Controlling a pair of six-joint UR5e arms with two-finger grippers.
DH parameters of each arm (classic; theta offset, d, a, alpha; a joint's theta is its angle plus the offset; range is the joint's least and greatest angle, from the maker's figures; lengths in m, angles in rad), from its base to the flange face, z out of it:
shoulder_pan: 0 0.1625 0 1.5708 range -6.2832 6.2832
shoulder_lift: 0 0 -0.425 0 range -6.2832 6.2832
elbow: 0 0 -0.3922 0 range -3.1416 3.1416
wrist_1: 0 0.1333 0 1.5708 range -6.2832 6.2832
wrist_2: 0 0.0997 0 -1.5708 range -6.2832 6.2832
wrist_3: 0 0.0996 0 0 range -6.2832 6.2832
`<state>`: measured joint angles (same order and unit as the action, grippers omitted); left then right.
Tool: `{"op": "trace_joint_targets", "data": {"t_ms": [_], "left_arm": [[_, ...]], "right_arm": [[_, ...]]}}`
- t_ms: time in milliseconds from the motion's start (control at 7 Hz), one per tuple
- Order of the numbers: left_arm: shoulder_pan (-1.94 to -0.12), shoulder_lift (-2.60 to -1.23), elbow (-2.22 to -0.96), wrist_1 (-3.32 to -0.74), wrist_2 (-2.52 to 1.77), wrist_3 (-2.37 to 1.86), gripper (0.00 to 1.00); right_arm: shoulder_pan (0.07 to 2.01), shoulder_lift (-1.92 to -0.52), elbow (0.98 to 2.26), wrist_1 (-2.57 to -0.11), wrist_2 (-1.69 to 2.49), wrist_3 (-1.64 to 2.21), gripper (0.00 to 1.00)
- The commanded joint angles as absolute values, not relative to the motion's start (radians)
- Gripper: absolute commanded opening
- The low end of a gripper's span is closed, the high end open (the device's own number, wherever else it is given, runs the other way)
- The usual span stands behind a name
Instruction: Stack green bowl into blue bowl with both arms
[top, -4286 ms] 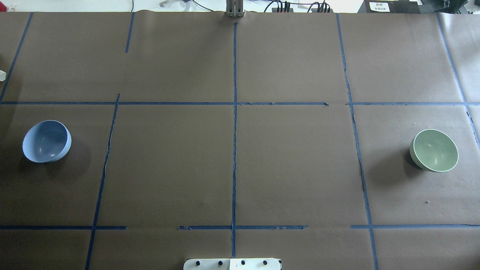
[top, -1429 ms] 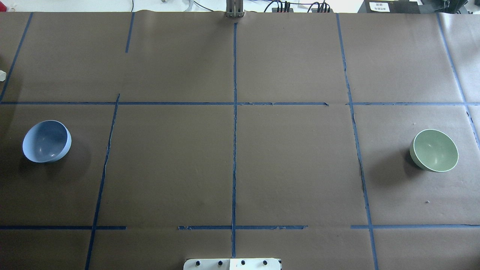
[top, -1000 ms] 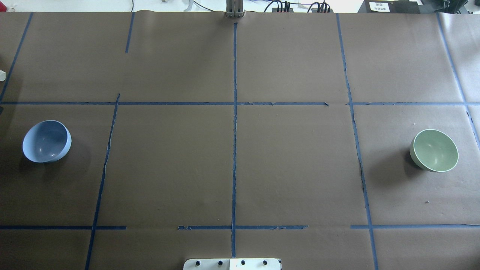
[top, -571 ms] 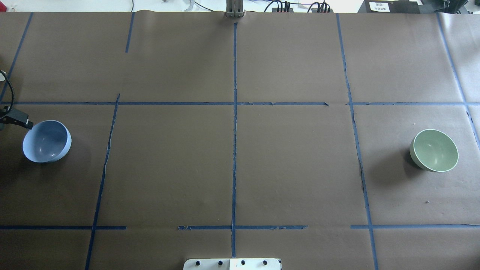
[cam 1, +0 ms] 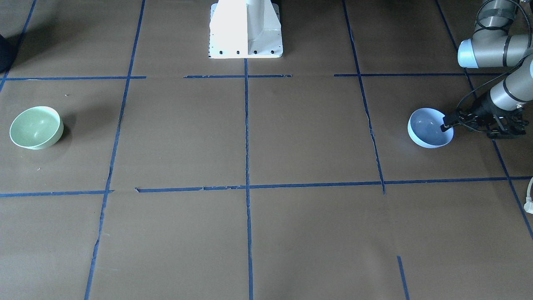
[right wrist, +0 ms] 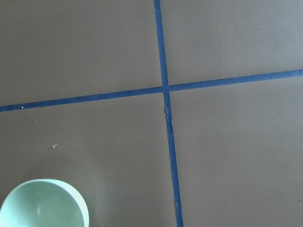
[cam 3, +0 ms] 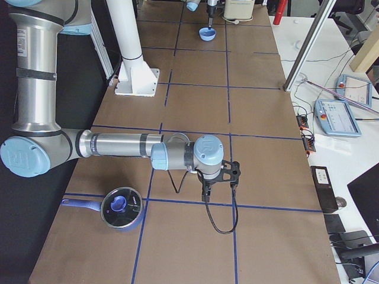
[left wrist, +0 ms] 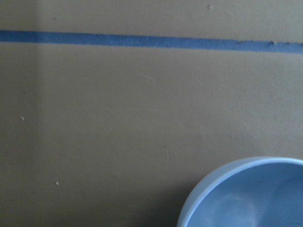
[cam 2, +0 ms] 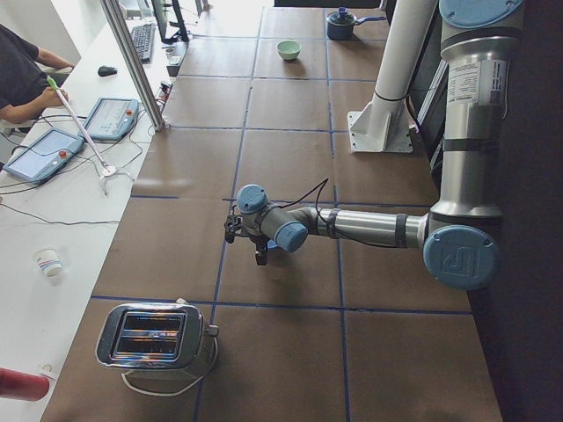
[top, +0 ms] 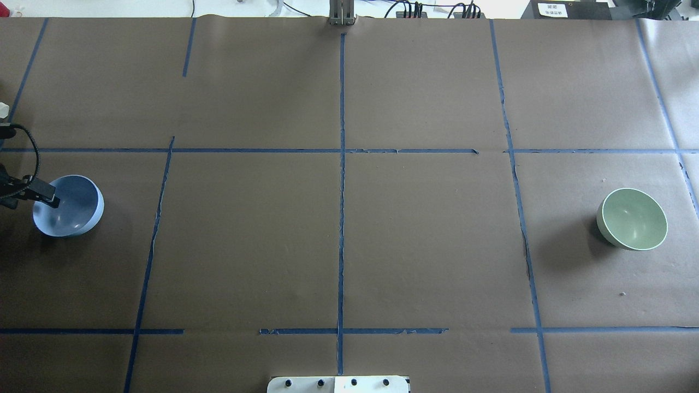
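Left pincer (cam 1: 448, 123) first: one black fingertip (top: 48, 196) sits over the edge of the blue bowl (cam 1: 427, 134), on the side turned away from the white base (cam 1: 245, 31). Its jaws stand wide open; I cannot tell whether that tip touches the rim. Its wrist camera gives me only a curve of blue rim low in one corner, plus brown paper and one tape line.

Blue bowl: upright, mouth up, on the table (top: 246, 245). It is far out on the base's left side and somewhat forward of it.

Green bowl (cam 1: 36, 127): upright, mouth up, far out on the base's right side, about as far forward as the blue one. The two are well apart.

Right pincer (cam 3: 219, 180): I see it only from the camera at the table's end, pointing down at the paper well out to the base's right. Jaw width: fully open. Its wrist camera catches the green bowl low in one corner, near a crossing of blue tape (right wrist: 163, 90).

Also noted: a blue pot with a dark lid (cam 3: 121, 208) just beside the right arm, and a toaster (cam 2: 154, 338) at the table's end on the base's left.
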<state>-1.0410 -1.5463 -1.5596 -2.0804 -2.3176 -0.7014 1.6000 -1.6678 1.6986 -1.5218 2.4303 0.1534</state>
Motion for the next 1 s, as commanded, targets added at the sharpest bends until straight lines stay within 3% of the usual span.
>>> {"op": "trace_joint_targets", "data": {"t_ms": [0, 143, 286, 571, 857], "left_arm": [[-1.011, -1.546, -1.557, -2.082, -2.322, -0.709, 0.72], [-1.012, -1.545, -1.562, -2.082, -2.324, -0.706, 0.31], [-1.015, -1.545, -1.566, -2.082, -2.325, -0.703, 0.12], [-1.032, -1.513, -1.624, -2.074, -2.344, -0.704, 0.03], [-1.092, -1.517, -1.707, -2.002, -2.452, -0.710, 0.00]], "right_arm": [[1.600, -1.669, 1.701, -1.522, 2.430, 0.153, 1.00], [1.600, -1.672, 1.706, -1.523, 2.430, 0.153, 1.00], [1.600, -1.672, 1.706, -1.522, 2.430, 0.153, 1.00], [1.600, -1.672, 1.718, -1.523, 2.430, 0.155, 1.00], [1.600, -1.667, 1.720, -1.523, 2.439, 0.158, 1.00]]}}
